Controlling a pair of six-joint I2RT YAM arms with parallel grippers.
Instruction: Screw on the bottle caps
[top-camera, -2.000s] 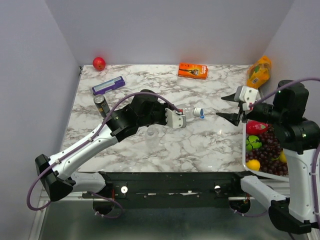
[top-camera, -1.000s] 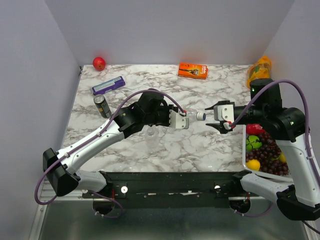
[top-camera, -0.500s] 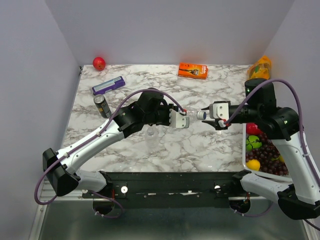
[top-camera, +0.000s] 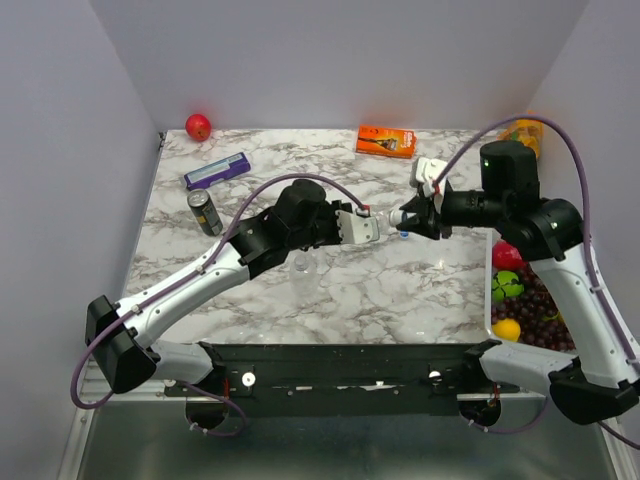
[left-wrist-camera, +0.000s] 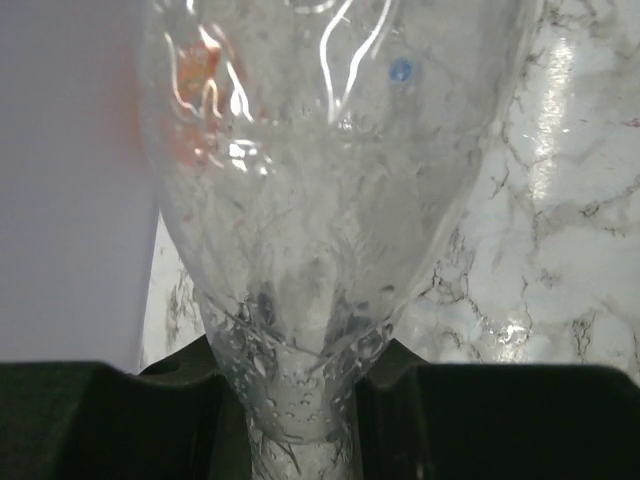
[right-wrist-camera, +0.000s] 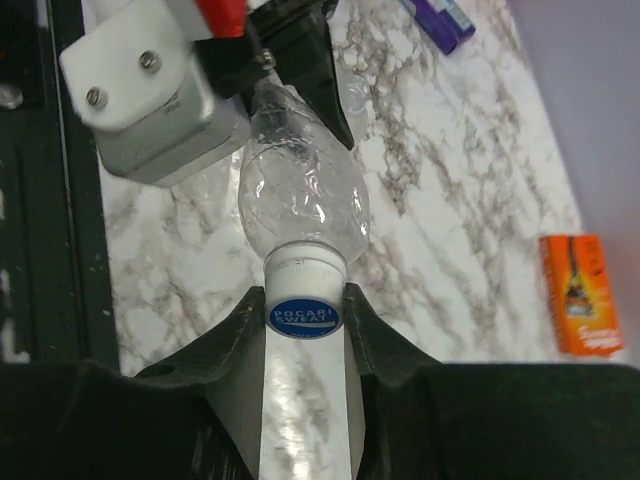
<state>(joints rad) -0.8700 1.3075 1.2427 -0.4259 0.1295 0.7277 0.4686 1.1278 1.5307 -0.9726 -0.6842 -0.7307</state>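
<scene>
Caps two, held bottle (right-wrist-camera: 305, 200) one.

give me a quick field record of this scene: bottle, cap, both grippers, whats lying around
bottle: clear, held sideways above the table
cap: white, at the bottle's mouth
left gripper: shut on the bottle, at the end away from the cap
right gripper: shut on the cap
around: can, apple, orange box, purple box
</scene>
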